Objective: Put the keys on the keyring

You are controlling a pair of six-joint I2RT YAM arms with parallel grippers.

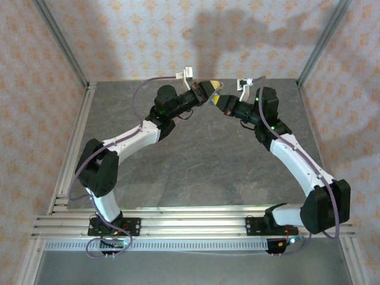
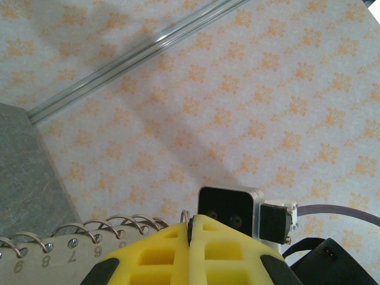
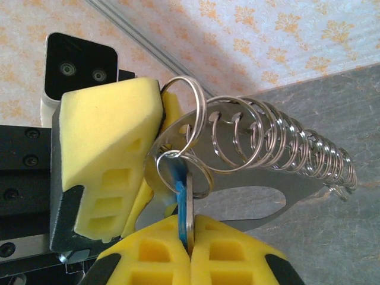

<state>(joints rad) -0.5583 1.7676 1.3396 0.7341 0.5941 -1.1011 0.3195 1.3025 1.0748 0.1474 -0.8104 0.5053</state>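
1. From above: both arms reach to the far edge of the table [image 1: 196,172]. The left gripper [image 1: 209,89] and the right gripper [image 1: 222,101] meet tip to tip in the air, near the back wall [image 1: 178,35]. Both look clenched. What they pinch is too small to make out from here.
2. Left wrist: the yellow fingers [image 2: 166,255] are pressed together with no gap. They are clamped on the end of the keyring [image 2: 53,267], a flat silver plate with numbered holes. It carries a row of wire rings [image 2: 127,222] and runs off to the lower left. The other arm's wrist camera [image 2: 228,214] sits just beyond the fingertips.
3. Right wrist: these fingers are clenched on two keys side by side, one blue and one silver, both standing up out of the pinch. The keys sit right against the end rings of the keyring. Small rings overlap them, though I cannot tell whether one passes through them. The left gripper grips the plate at that same end. Keys and keyring are both held off the table.
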